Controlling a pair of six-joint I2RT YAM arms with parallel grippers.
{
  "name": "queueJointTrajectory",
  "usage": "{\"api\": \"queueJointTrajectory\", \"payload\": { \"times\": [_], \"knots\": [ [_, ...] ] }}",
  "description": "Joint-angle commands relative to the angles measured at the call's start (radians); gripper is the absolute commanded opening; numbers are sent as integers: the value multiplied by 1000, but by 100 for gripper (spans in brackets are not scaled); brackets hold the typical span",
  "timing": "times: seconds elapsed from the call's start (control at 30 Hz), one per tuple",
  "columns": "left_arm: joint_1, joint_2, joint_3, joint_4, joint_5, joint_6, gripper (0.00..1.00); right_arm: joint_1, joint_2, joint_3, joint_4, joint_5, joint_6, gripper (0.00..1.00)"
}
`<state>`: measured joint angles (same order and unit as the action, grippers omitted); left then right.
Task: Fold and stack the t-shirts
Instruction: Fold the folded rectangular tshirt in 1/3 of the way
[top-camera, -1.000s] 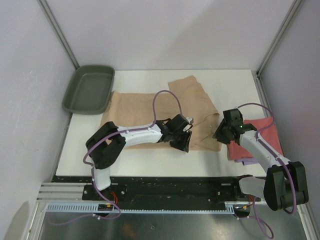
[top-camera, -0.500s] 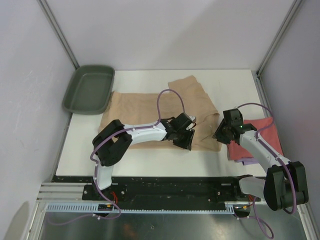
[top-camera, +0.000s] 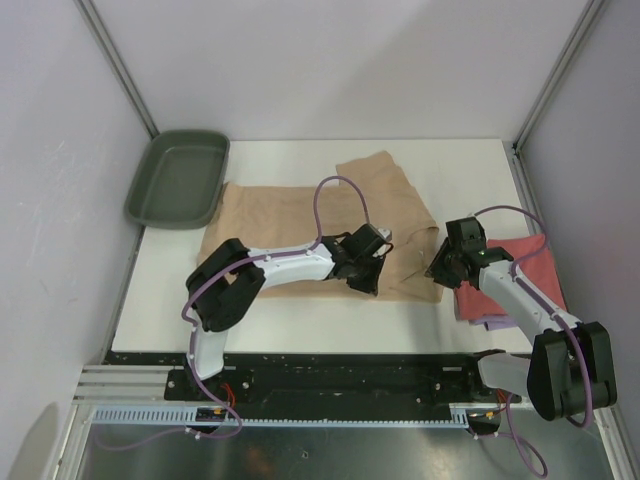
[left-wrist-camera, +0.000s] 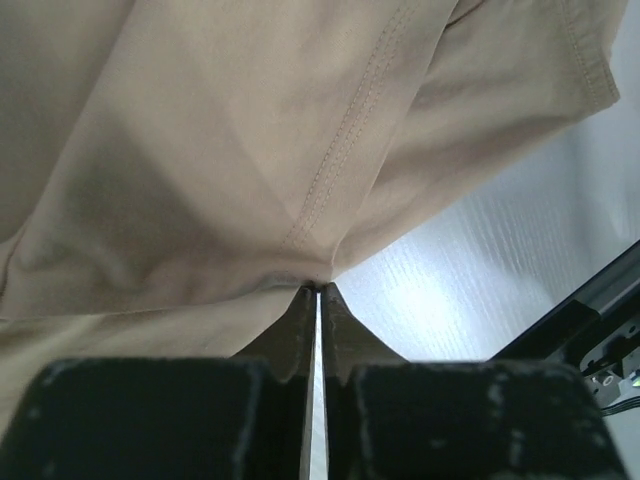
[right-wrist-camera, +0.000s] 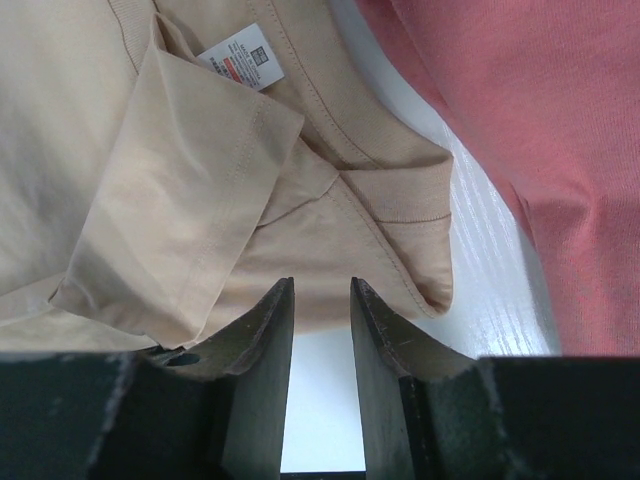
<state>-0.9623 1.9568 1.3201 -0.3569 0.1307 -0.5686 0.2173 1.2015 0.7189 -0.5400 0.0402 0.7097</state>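
The tan t-shirt (top-camera: 300, 215) lies spread across the white table, rumpled on its right side. My left gripper (top-camera: 368, 280) is at the shirt's near edge. In the left wrist view it (left-wrist-camera: 318, 292) is shut on a pinch of the tan cloth (left-wrist-camera: 200, 150) at a seam. My right gripper (top-camera: 440, 268) is at the shirt's right corner. Its jaws (right-wrist-camera: 321, 300) stand open with bare table between them, tips at the folded sleeve edge (right-wrist-camera: 200, 180). The coral-red t-shirt (top-camera: 520, 265) lies folded on the lavender one (top-camera: 490, 322) under the right arm.
A dark green tray (top-camera: 178, 180) stands at the back left, touching the tan shirt's left end. White walls and metal posts close in the table. The tan shirt's white label (right-wrist-camera: 238, 57) shows near the collar, and coral cloth (right-wrist-camera: 520, 120) lies just right of the right gripper.
My left gripper shifted a little to the right along the shirt's near edge, then closed on the cloth. The right arm has stayed put.
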Motion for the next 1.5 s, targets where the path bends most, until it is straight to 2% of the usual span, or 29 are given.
{"api": "queueJointTrajectory", "payload": {
  "times": [0.0,0.57,0.93,1.47],
  "knots": [
    [22,-13,45,12,-42,-3,2,-4,9,42,27,5,-14,34],
    [176,5,127,27,-93,6,0,28,109,45,139,-9,-34,34],
    [266,74,182,74,-116,14,0,51,289,167,195,13,-68,34],
    [303,104,169,90,-174,-10,0,182,376,238,221,-15,-104,34]
  ]
}}
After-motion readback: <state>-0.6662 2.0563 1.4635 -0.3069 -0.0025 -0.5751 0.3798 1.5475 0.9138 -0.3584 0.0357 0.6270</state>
